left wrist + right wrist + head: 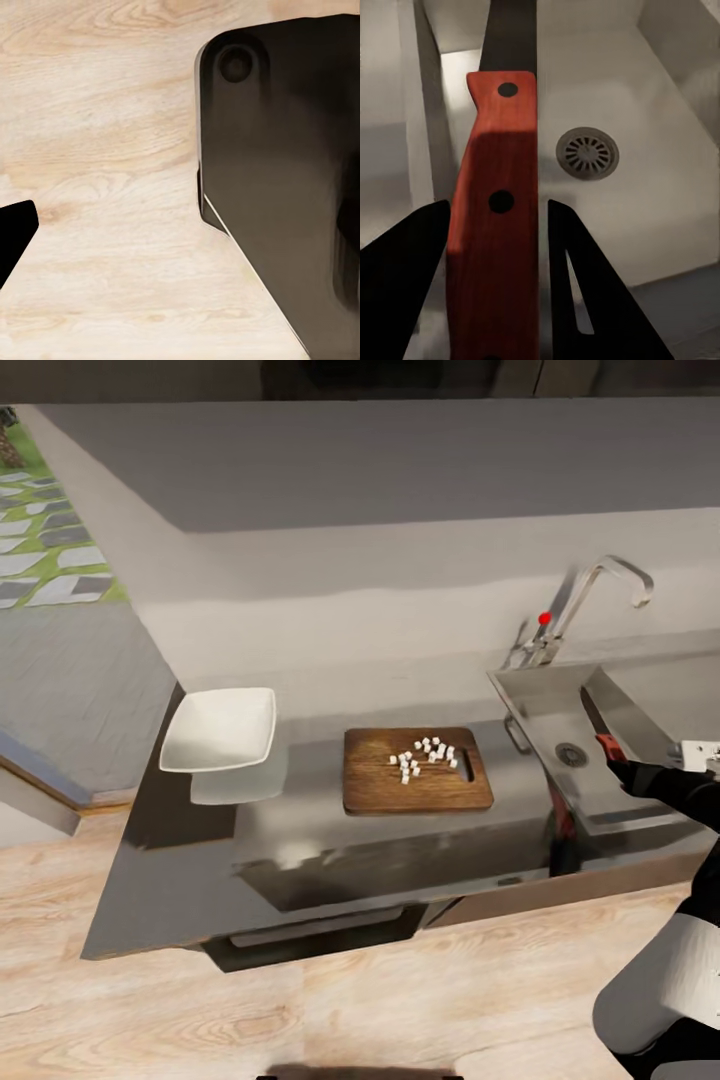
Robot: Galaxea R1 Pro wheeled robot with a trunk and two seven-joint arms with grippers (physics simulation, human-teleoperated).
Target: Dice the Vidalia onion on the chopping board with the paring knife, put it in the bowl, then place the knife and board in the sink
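My right gripper is shut on the red handle of the paring knife and holds it over the sink, with the dark blade pointing away from me. In the right wrist view the knife stands between the two fingers of the right gripper, above the basin floor and beside the drain. The brown chopping board lies on the grey countertop left of the sink, with the diced onion scattered on it. The white square bowl sits further left. One finger of my left gripper hangs over the floor.
A chrome tap with a red knob rises behind the sink. The wall runs along the back of the countertop. Light wooden floor lies in front of the counter, and a dark part of my own body is beside the left gripper.
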